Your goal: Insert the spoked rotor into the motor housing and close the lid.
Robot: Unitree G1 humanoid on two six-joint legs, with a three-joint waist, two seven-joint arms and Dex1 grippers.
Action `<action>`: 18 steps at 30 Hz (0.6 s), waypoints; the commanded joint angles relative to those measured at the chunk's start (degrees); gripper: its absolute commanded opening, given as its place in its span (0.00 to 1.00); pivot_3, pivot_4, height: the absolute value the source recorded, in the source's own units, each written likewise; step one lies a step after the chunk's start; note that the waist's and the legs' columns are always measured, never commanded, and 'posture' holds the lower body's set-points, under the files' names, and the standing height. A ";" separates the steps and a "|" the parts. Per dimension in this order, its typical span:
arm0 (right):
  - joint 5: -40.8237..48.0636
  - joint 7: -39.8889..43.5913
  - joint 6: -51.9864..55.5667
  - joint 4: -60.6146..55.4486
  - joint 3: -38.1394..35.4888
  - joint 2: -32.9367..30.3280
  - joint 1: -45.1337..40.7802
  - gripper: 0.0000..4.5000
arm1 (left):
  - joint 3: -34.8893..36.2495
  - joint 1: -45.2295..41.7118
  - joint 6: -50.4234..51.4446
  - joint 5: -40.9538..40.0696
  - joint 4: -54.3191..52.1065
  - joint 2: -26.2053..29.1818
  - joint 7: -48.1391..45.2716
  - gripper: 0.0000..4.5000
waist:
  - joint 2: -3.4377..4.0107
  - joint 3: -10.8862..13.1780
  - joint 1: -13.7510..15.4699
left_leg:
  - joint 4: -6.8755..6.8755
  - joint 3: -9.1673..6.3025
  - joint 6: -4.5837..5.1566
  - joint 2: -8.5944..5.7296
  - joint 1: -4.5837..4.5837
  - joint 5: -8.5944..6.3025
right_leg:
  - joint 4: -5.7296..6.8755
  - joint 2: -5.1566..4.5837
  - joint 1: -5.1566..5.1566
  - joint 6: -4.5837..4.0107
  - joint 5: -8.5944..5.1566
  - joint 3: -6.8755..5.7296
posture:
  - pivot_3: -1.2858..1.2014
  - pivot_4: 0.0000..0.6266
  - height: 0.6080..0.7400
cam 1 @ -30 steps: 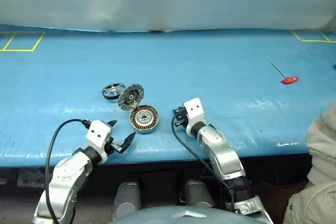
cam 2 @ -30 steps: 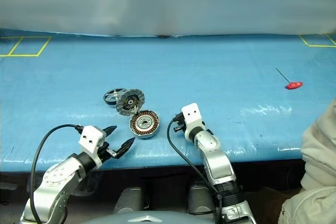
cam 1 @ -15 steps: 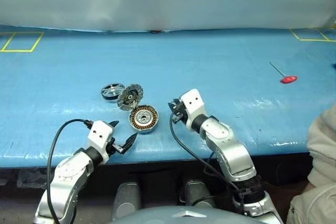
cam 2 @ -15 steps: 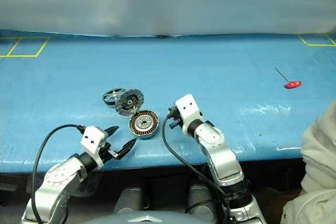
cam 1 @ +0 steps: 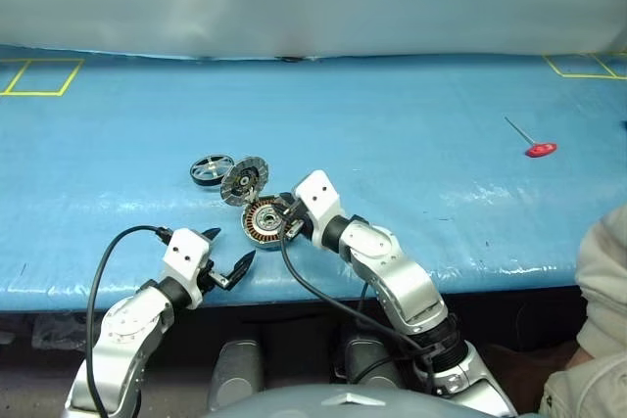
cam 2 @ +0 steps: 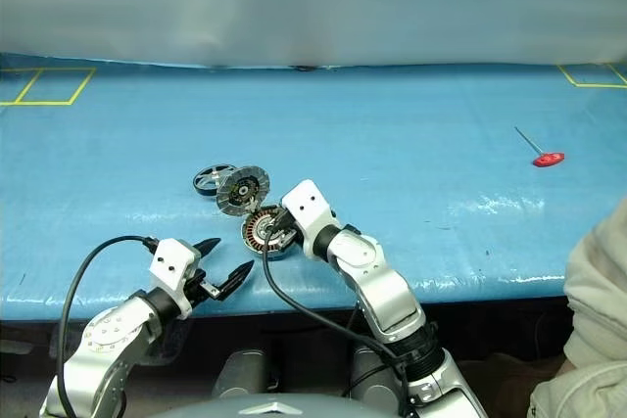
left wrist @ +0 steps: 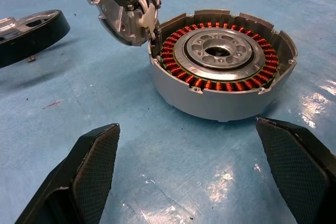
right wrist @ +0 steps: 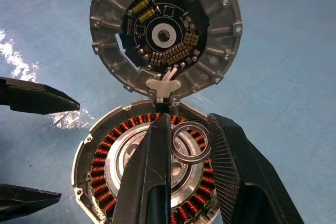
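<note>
the motor housing (left wrist: 223,90) looks like matt cast grey metal, with glossy copper-coloured windings and a smooth machined hub. the lid (right wrist: 165,32) is dull ribbed metal around a black circuit board. a thin polished metal ring (right wrist: 190,141) sits between black ridged fingers (right wrist: 231,171). the spoked rotor (cam 1: 211,168) has a black rim and shiny spokes. the desk (cam 1: 411,134) wears a glossy blue plastic sheet.
</note>
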 commanded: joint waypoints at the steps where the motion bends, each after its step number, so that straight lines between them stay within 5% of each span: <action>1: 0.34 -0.03 -2.30 0.32 0.63 0.99 -0.27 0.15 | 0.19 0.20 -1.00 0.33 -2.66 0.14 0.21 1.00 | 0.00 0.00 -0.03 | 0.00 0.00 0.00 0.00 0.00 0.00 | 0.00 0.00 0.00 0.00 0.00 0.00 | 0.52 0.24 1.00; 18: 0.06 0.36 -4.57 6.09 2.88 2.56 -1.54 0.15 | 0.00 0.26 -1.05 0.05 -2.49 -0.05 0.05 1.00 | 0.00 0.00 -0.06 | 0.00 -0.01 0.00 0.00 0.01 0.00 | 0.01 0.00 0.00 0.00 0.00 -0.01 | 0.52 0.24 1.00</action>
